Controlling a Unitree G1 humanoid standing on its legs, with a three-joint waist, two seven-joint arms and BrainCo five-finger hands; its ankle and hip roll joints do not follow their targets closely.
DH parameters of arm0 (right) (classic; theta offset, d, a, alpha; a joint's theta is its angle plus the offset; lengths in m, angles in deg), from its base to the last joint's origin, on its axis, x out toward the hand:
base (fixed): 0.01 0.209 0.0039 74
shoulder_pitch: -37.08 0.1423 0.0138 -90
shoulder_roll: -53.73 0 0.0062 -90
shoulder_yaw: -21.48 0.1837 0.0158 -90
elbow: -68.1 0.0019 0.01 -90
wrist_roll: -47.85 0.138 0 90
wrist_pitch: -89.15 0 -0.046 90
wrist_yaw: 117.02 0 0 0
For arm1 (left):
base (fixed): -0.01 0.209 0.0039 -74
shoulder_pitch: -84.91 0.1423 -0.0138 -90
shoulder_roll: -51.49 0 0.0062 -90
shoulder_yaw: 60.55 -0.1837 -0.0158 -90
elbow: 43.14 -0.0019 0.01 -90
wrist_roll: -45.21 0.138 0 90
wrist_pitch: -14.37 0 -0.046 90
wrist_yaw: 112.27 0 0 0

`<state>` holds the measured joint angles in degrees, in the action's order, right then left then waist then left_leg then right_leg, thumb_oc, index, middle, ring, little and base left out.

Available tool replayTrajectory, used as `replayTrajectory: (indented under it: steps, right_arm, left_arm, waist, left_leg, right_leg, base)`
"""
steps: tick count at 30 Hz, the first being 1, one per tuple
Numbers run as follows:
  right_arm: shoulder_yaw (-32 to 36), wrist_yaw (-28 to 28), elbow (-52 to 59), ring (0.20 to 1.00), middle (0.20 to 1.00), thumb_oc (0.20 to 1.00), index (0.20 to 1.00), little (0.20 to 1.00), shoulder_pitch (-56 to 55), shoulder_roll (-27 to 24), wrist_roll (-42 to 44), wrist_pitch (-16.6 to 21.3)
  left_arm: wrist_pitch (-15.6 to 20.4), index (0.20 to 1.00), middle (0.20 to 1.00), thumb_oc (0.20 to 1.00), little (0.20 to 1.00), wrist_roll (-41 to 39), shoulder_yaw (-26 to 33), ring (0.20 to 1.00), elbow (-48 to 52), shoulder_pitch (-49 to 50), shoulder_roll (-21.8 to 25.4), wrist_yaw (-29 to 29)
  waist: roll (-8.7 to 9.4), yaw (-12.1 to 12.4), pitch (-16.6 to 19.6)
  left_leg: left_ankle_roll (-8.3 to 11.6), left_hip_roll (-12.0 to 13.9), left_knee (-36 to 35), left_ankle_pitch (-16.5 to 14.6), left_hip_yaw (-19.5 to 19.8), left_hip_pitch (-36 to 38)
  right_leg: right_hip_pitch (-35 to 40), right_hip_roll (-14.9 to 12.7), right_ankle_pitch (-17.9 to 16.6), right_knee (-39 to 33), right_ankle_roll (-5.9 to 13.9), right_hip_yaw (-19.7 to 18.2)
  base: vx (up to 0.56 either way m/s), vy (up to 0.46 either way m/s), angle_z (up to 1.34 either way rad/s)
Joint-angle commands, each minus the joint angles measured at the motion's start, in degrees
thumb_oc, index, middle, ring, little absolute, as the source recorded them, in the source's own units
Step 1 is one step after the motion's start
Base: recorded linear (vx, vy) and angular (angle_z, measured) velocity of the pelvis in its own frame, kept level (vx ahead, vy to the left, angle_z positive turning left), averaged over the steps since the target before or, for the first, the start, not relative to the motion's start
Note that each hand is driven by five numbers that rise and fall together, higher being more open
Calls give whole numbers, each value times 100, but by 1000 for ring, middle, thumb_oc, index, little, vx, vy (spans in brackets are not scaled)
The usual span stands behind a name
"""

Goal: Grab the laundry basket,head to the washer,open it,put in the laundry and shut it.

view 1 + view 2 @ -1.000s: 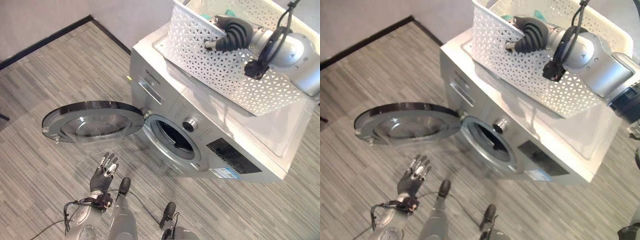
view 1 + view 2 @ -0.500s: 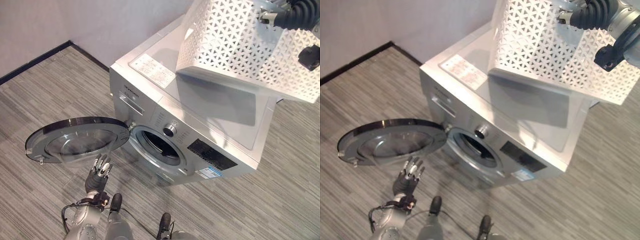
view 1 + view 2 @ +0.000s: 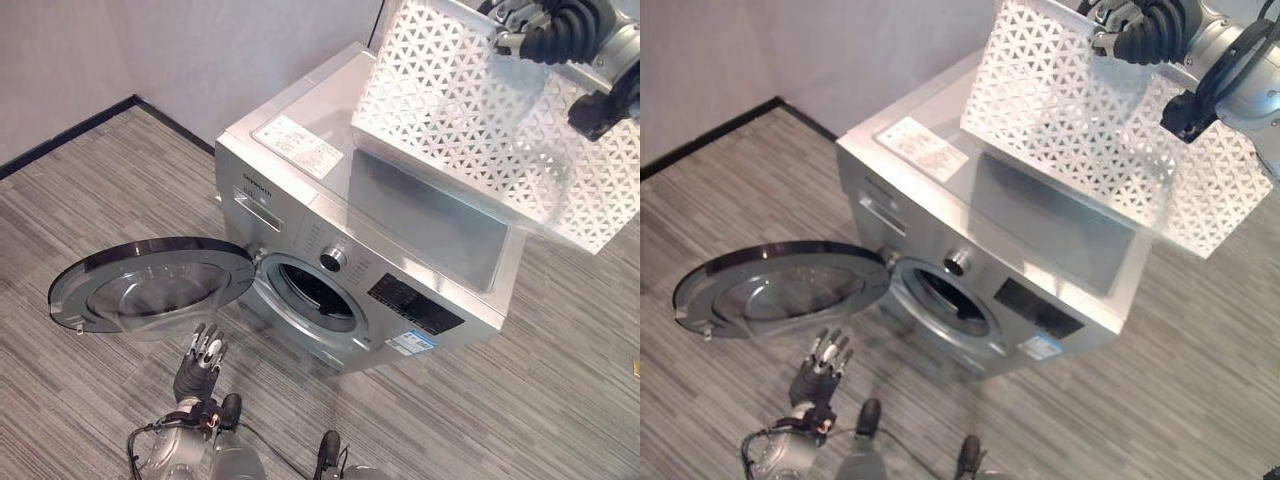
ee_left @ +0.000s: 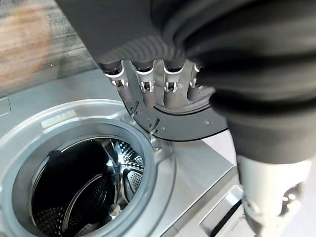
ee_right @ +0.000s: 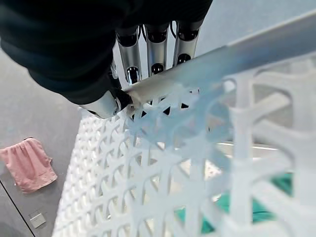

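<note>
- We see the white laundry basket (image 3: 480,120) raised and tilted above the washer (image 3: 400,230), with green cloth (image 5: 237,207) inside it.
- Our right hand (image 3: 1135,25) grips the basket's rim, fingers (image 5: 158,49) curled over it.
- The washer door (image 3: 150,285) lies swung open; our left hand (image 3: 200,362) hangs below it, fingers relaxed.
- A pink towel (image 5: 27,165) hangs on the wall.

Perforated white plastic laundry basket (image 3: 480,120); glossy silver metal washer (image 3: 400,230).

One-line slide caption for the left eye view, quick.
Right hand holds the white laundry basket tilted above the washer; door open, left hand open below.
</note>
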<state>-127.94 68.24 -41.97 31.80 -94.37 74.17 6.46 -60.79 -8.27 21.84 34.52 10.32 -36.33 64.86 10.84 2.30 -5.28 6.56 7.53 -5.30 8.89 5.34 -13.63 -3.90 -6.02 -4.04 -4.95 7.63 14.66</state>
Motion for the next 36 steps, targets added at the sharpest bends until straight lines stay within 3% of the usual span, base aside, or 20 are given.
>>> replayTrajectory:
  steps: [1, 7, 9, 10, 14, 17, 24, 25, 27, 28, 29, 36]
  right_arm:
    - [535, -201, 31, 200, 200, 200, 200, 200, 118, -275, 372, 126]
    - [1475, 1, 1478, 200, 200, 200, 200, 200, -1583, -3, 334, 47]
    - [1586, 148, 1888, 200, 200, 200, 200, 200, -2247, 492, 477, -57]
    - [1600, 148, 1893, 200, 200, 200, 200, 200, -2262, 492, 475, -59]
    - [1319, 310, 1515, 200, 200, 200, 200, 200, -2729, 1446, 621, -308]
    - [1242, 304, 1175, 200, 200, 200, 200, 200, -2792, 1757, 528, -416]
    - [1587, 128, 771, 200, 200, 200, 200, 200, -2920, 1705, 322, -462]
    - [1649, 65, 710, 385, 385, 385, 385, 385, -2860, 1660, 289, -450]
    - [1671, -8, 637, 680, 680, 680, 680, 680, -2615, 1514, 198, -429]
    - [1632, -53, 570, 915, 915, 915, 915, 915, -2412, 1413, 117, -437]
    - [1509, -119, 478, 1000, 1000, 1000, 1000, 1000, -1969, 1160, 52, -374]
    - [744, -266, -586, 1000, 1000, 1000, 1000, 1000, -248, 819, 203, -197]
  left_arm:
    - [271, 1000, 1000, 1000, 1000, 139, -10, 1000, 332, -161, 299, -66]
    - [226, 1000, 1000, 1000, 1000, 155, -104, 1000, 367, -190, 260, -29]
    - [176, 1000, 1000, 1000, 1000, 199, -212, 1000, 443, -200, 287, -9]
    - [176, 1000, 1000, 1000, 1000, 199, -213, 1000, 445, -198, 292, -8]
    - [123, 1000, 1000, 1000, 1000, 320, -392, 1000, 481, -223, 405, 56]
    - [97, 1000, 1000, 1000, 1000, 356, -437, 1000, 462, -235, 434, 97]
    - [113, 1000, 1000, 1000, 1000, 334, -308, 1000, 418, -183, 421, 139]
    - [115, 1000, 1000, 1000, 1000, 337, -291, 1000, 424, -177, 432, 158]
    - [109, 1000, 1000, 1000, 1000, 340, -250, 1000, 418, -159, 452, 167]
    - [108, 1000, 1000, 1000, 1000, 337, -217, 1000, 417, -153, 455, 168]
    - [104, 1000, 1000, 1000, 1000, 337, -180, 1000, 445, -124, 454, 173]
    - [113, 1000, 1000, 1000, 1000, 258, -189, 1000, 429, -78, 488, 15]
  waist:
    - [254, 50, 31]
    - [177, 44, -22]
    - [118, 106, -84]
    - [123, 111, -84]
    - [32, 256, -192]
    - [-5, 296, -225]
    - [-65, 318, -241]
    - [-73, 310, -241]
    - [-78, 296, -237]
    - [-72, 285, -236]
    - [-63, 246, -219]
    - [44, 179, -152]
  left_leg:
    - [-14, 358, 30, -540, -188, 405]
    - [-37, 353, 30, -550, -218, 414]
    - [-52, 343, 30, -538, -230, 414]
    - [-52, 343, 30, -539, -232, 416]
    - [-70, 315, 30, -514, -180, 379]
    - [-70, 297, 30, -498, -161, 337]
    - [-77, 241, 30, -503, -142, 274]
    - [-80, 237, 30, -506, -146, 272]
    - [-82, 230, 30, -517, -166, 274]
    - [-82, 227, 30, -523, -182, 276]
    - [-87, 220, 30, -542, -196, 287]
    - [-81, 241, 30, -587, -264, 363]
  right_leg:
    - [439, -329, 404, 39, 234, -282]
    - [406, -352, 434, 80, 223, -320]
    - [405, -359, 447, 82, 211, -314]
    - [406, -359, 448, 82, 211, -315]
    - [396, -372, 460, 64, 197, -286]
    - [392, -385, 457, 46, 197, -255]
    - [386, -423, 431, 23, 212, -221]
    - [379, -431, 422, 23, 214, -221]
    - [371, -443, 407, 14, 223, -229]
    - [370, -450, 403, 11, 224, -231]
    - [362, -461, 386, 6, 234, -258]
    - [369, -454, 365, 1, 247, -308]
  base:
    - [0, 0, 0]
    - [1, 2, -2]
    - [-3, -1, -9]
    - [-4, 0, -5]
    - [-5, -1, -4]
    - [0, 0, 0]
    - [1, 3, 2]
    - [0, 0, 0]
    - [0, 0, 0]
    - [0, 0, 0]
    - [0, 0, 0]
    - [3, -1, 0]
